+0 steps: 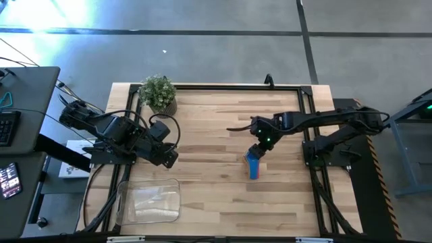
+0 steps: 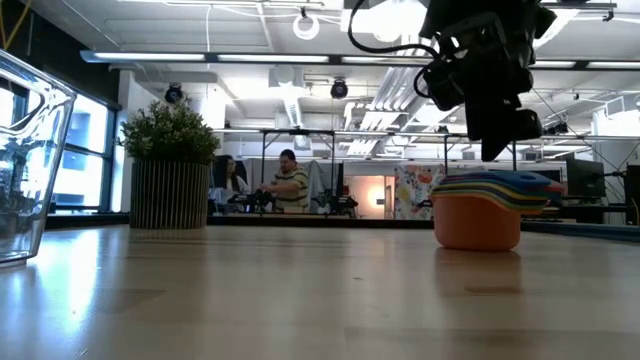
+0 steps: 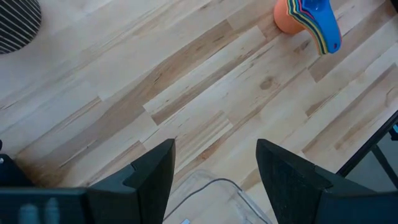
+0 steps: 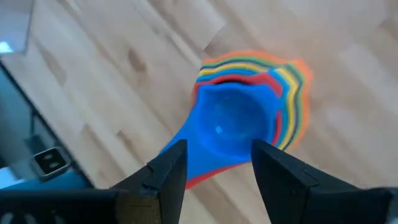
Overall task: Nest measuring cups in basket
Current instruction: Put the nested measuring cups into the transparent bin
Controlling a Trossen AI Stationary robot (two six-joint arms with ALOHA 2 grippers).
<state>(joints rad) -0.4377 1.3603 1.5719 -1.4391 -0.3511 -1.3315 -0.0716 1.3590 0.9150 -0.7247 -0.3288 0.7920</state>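
The measuring cups (image 1: 253, 164) stand nested in one stack on the wooden table, right of its middle, resting on the orange cup's base (image 2: 478, 228). The blue cup (image 4: 233, 121) is innermost, and the handles (image 3: 323, 31) fan out together. My right gripper (image 4: 217, 168) hangs open just above the stack (image 2: 490, 185), pointing steeply down, with a small gap showing in the low view. The clear basket (image 1: 148, 200) sits at the table's near left. My left gripper (image 3: 214, 168) hovers open above the basket's far edge (image 3: 211, 190).
A small potted plant (image 1: 159, 93) stands at the table's far left. Bare wood lies between the basket and the stack. A black frame (image 1: 307, 101) runs around the table's edges. People sit in the room far behind the table (image 2: 285, 185).
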